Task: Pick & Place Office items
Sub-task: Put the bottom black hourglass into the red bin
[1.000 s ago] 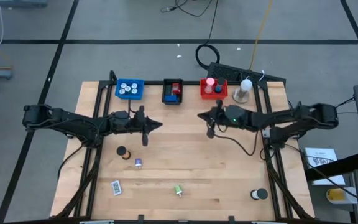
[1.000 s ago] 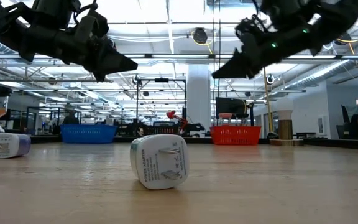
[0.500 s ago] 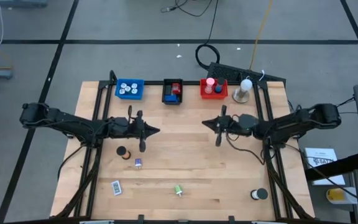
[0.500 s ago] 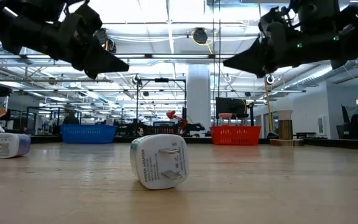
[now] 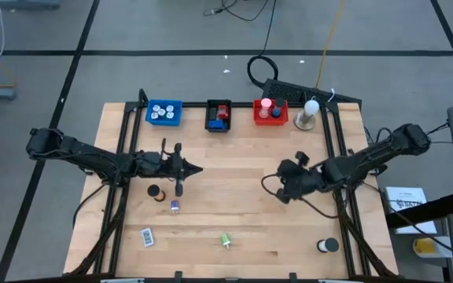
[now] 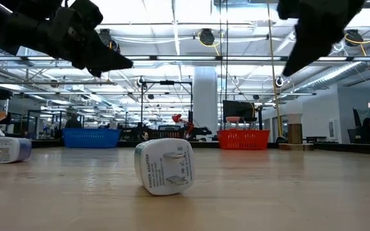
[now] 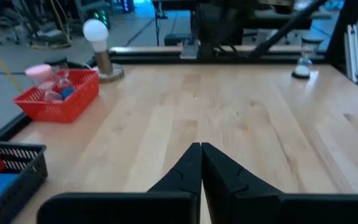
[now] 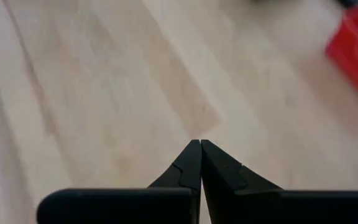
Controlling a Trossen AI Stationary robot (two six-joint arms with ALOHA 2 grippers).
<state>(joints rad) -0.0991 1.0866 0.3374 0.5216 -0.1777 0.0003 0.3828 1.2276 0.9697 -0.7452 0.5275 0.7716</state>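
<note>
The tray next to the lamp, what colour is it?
Red. The tray shows best in the left wrist view, beside the lamp.

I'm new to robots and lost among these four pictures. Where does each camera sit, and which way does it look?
High view: overhead, looking straight down; both arms, left gripper and right gripper show.
Low view: table height, looking across past a white charger; both arms overhead.
Left wrist view: on the left arm, facing the red tray; its shut fingers show.
Right wrist view: facing the wooden table; shut fingers.
Shared: the red tray, in all four.
</note>
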